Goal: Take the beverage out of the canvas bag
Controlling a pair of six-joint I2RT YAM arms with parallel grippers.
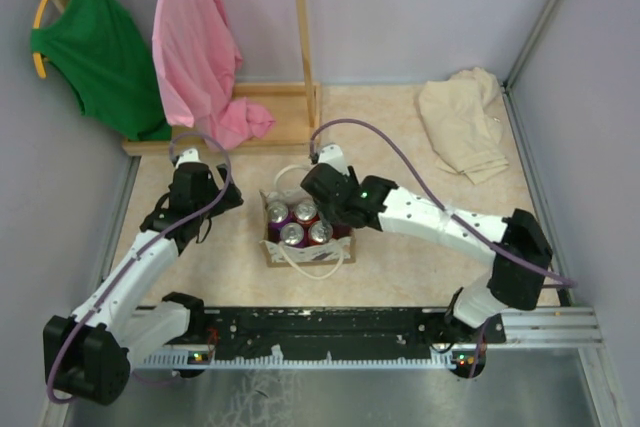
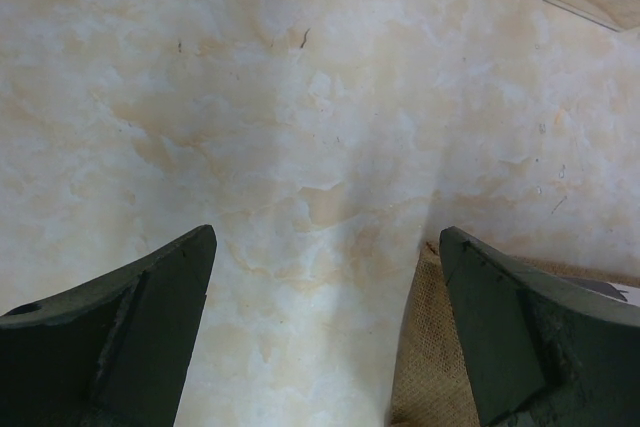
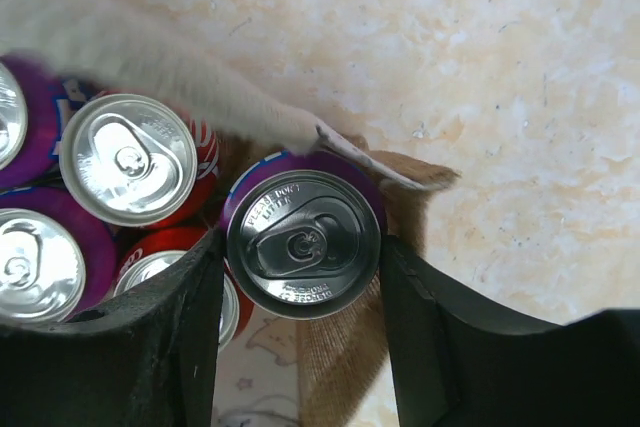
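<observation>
Black left gripper hangs just left of the canvas bag, fingers spread wide, empty. Bag sits mid-table, other cans upright inside. At the bag's right side, right gripper clamps the purple can.

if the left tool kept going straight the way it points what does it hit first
Most likely the bare table top: the open left tool points down at it with nothing between its fingers. The canvas bag has its edge by one finger and might be brushed; depth is unclear.
</observation>
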